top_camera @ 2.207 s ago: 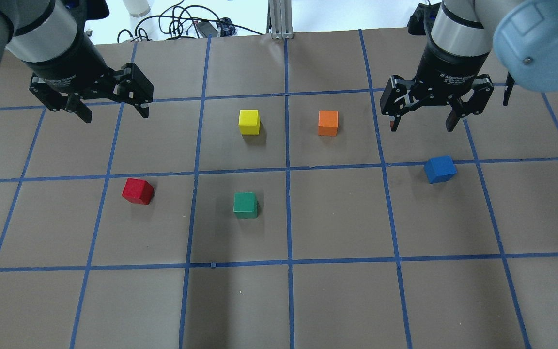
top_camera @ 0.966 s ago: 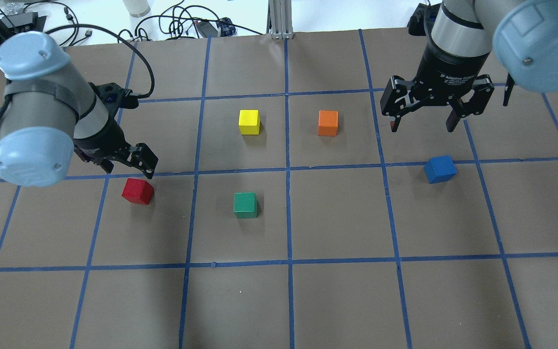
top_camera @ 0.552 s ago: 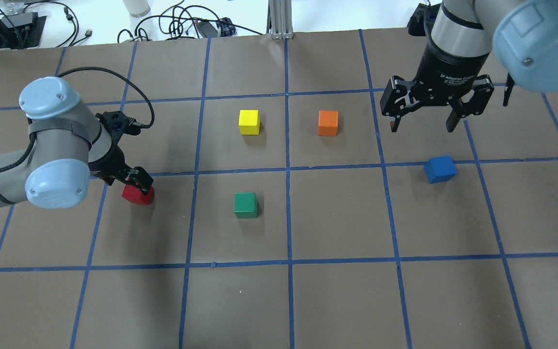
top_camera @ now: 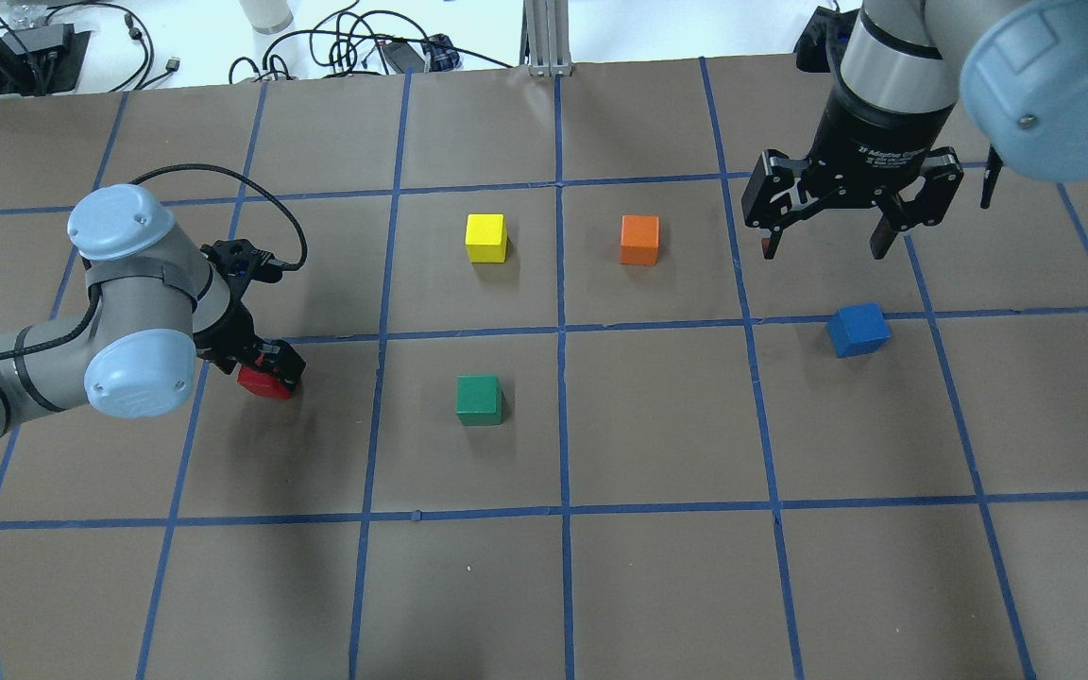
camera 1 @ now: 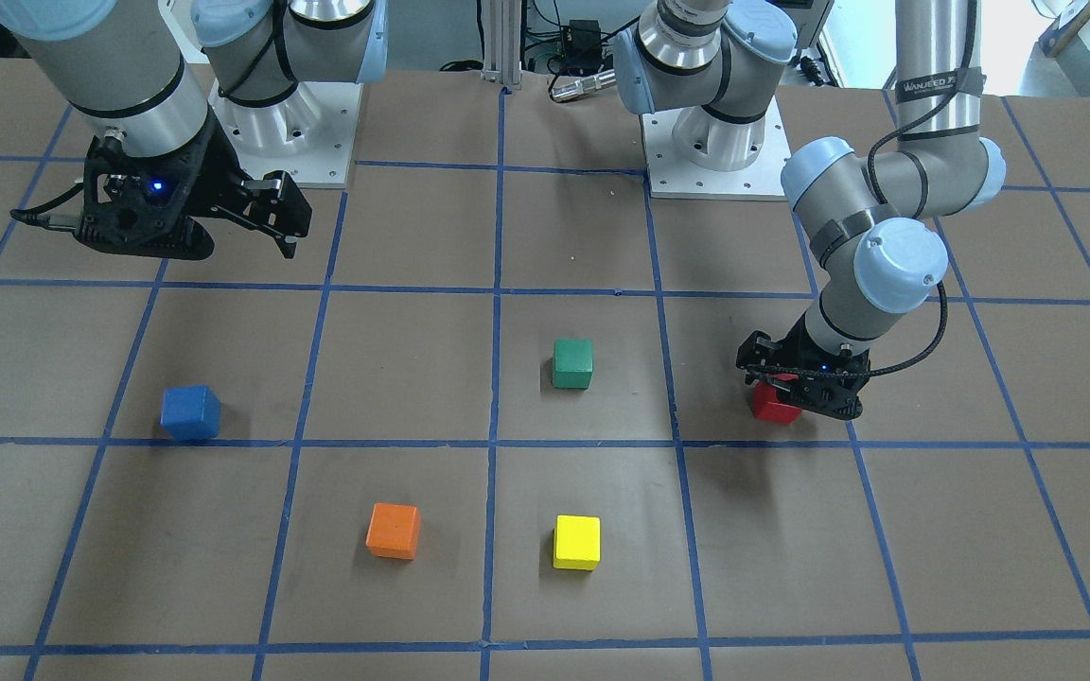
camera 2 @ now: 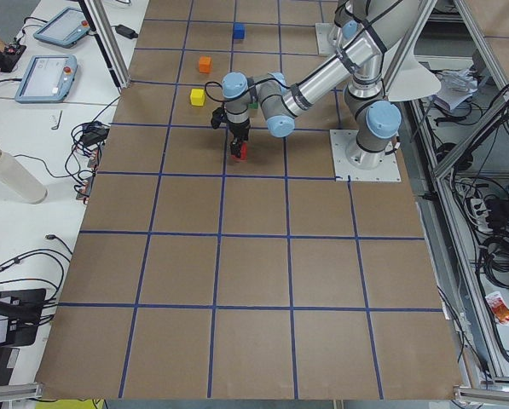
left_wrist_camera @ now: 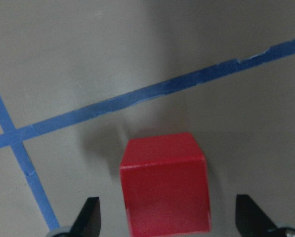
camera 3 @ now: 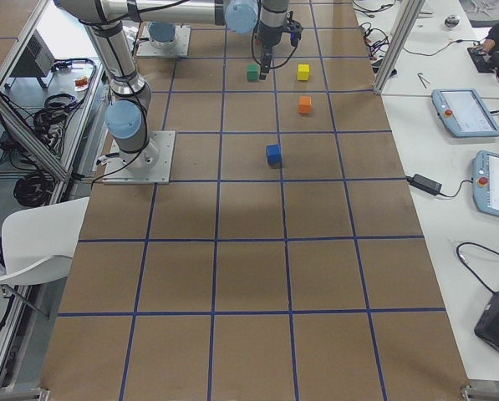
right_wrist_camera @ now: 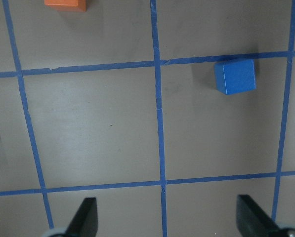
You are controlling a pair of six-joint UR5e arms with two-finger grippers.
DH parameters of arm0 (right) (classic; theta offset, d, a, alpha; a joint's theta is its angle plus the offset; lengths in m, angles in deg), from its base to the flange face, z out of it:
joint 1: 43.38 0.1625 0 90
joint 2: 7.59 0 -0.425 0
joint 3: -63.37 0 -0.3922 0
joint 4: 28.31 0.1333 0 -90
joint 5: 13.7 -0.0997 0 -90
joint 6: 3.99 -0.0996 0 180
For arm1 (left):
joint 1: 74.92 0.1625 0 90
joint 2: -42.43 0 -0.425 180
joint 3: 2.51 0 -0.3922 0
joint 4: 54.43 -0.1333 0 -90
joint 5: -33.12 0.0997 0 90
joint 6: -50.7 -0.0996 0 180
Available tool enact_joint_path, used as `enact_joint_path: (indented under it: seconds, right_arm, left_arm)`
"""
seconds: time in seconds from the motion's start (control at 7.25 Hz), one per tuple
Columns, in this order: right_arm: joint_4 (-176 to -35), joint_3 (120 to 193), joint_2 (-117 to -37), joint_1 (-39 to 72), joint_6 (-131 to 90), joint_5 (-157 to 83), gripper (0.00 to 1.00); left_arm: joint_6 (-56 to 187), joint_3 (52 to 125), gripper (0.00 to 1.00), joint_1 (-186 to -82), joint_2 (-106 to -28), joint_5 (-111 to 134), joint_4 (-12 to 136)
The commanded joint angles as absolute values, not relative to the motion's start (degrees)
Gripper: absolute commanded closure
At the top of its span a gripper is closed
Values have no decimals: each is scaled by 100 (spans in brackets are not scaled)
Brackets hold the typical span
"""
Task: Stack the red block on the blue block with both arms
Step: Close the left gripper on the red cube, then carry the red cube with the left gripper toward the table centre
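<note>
The red block (top_camera: 261,385) sits on the brown table at the left. It also shows in the left wrist view (left_wrist_camera: 164,185) and the front view (camera 1: 772,405). My left gripper (top_camera: 267,365) is lowered over it and open. Its fingertips (left_wrist_camera: 90,217) stand on either side of the block with a gap on each side. The blue block (top_camera: 858,330) lies at the right, slightly turned, and shows in the right wrist view (right_wrist_camera: 235,76). My right gripper (top_camera: 823,241) is open and empty, raised above the table just behind the blue block.
A yellow cube (top_camera: 486,237) and an orange cube (top_camera: 639,239) stand at the middle back. A green cube (top_camera: 479,399) stands right of the red block. Blue tape lines grid the table. Cables lie beyond the far edge.
My left arm has swung down from the back left to the red block, and its open gripper now straddles the block. The right arm and all cubes have not moved.
</note>
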State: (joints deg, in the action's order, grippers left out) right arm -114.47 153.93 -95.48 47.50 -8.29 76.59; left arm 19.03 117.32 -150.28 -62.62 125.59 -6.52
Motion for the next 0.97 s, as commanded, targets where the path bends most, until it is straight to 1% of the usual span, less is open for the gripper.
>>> enact_joint_path:
  seconds: [0.0,0.14,0.28,0.41,0.55,0.83]
  right_arm:
    - [-11444,15399,-9548,4750,-821,7665,0]
    - [-11444,15399,-9548,4750,-821,7665,0]
    - [-11444,15399,-9548,4750,-821,7674,0]
    - [-11444,15399,-9548,4750,-821,7674,0]
    - [-11444,15399,-9539,4741,-821,7674,0]
    - [-11444,15399,-9539,4741,-821,7692,0]
  left_arm:
    - [1976,11693,82,-15069,-6347,12601,-890]
    - [2142,11667,89,-15103,-6321,12584,-891]
    - [2518,11449,90,-15260,-6243,12575,-795]
    - [3165,11108,90,-15706,-6190,12567,-402]
    - [4173,10608,89,-16319,-6215,12584,71]
    - [6064,9859,87,-17270,-6460,11938,348]
